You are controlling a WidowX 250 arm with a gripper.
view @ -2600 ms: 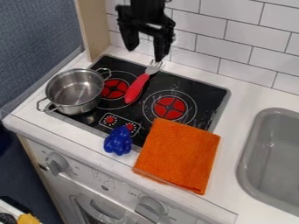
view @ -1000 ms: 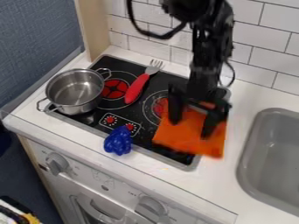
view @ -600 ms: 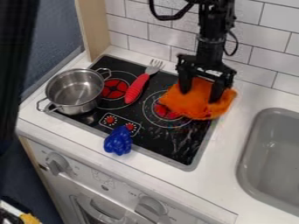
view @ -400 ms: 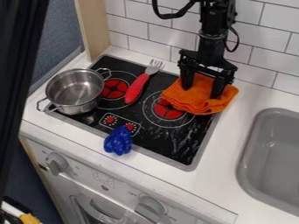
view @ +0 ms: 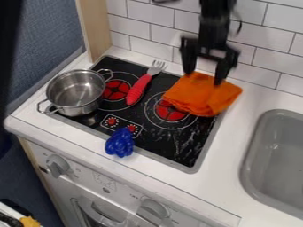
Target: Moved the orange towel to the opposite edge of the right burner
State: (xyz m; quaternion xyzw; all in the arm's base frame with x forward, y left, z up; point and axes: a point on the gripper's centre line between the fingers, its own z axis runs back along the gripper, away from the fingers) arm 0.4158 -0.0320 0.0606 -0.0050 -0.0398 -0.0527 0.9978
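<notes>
Cam view: black two-finger gripper (view: pixel 204 78) hangs down from the top edge, upper R of ctr, slightly blurred. Jaws released, spread apart w/ nothing btwn them, tips at the back edge of the orange cloth towel (view: pixel 204 95); can't tell if they touch it.

Towel's R of ctr, a bit rumpled, w/ layered folds along its lower edge. It lies over the upper R edge of the black glass hob (view: pixel 172 148), partly on the white bench (view: pixel 231 181), & covers the upper R part of the ring around the red-centred right burner (view: pixel 170 111).

Round shiny steel pot (view: pixel 75 94) w/ two loop handles sits L on the hob, over part of the red-centred left burner (view: pixel 117 89). Silver-tined fork w/ a red handle (view: pixel 137 91) lies btwn the burners, tines toward the top. Lumpy, glossy blue object (view: pixel 119 144) is lower L of ctr, on the hob's front edge, just beside the printed red dials (view: pixel 112 121).

Grey sink basin (view: pixel 281 155) at R edge; white tile wall (view: pixel 260 26) across upper R; grey-white knob (view: pixel 58 166) on the stove front, lower L.
</notes>
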